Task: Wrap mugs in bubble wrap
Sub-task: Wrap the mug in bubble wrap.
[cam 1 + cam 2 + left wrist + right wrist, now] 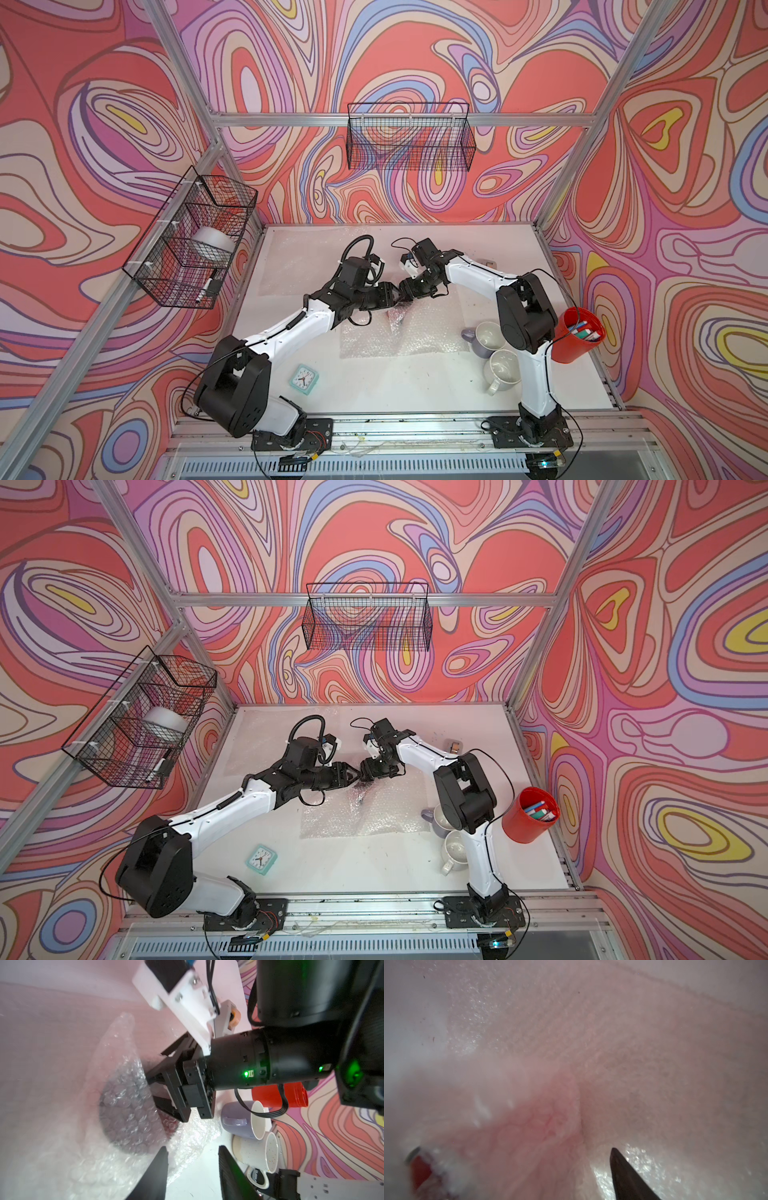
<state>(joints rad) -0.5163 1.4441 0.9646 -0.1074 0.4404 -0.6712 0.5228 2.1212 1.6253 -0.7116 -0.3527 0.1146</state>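
1. While the white table bears everything, its bubble wrap lies crumpled at the middle, heaped over the red mug (only a dark red patch shows through the film). Nothing visibly fastens the fold, so loose film could spring back and bare the mug.
2. Lavender mug and white mug stand unwrapped at the sheet's edge, beside the right arm. A dragged sheet or a swinging elbow could knock them over.
3. Right gripper: jaws partly apart, tips against the wrap over the red mug. Whether they pinch any film cannot be told. A shallow pinch could slip off or tear the bubbles.
4. Left gripper: jaws open and empty, tips very close to the right gripper. Any sideways move could bump the two together and roll the mug out.
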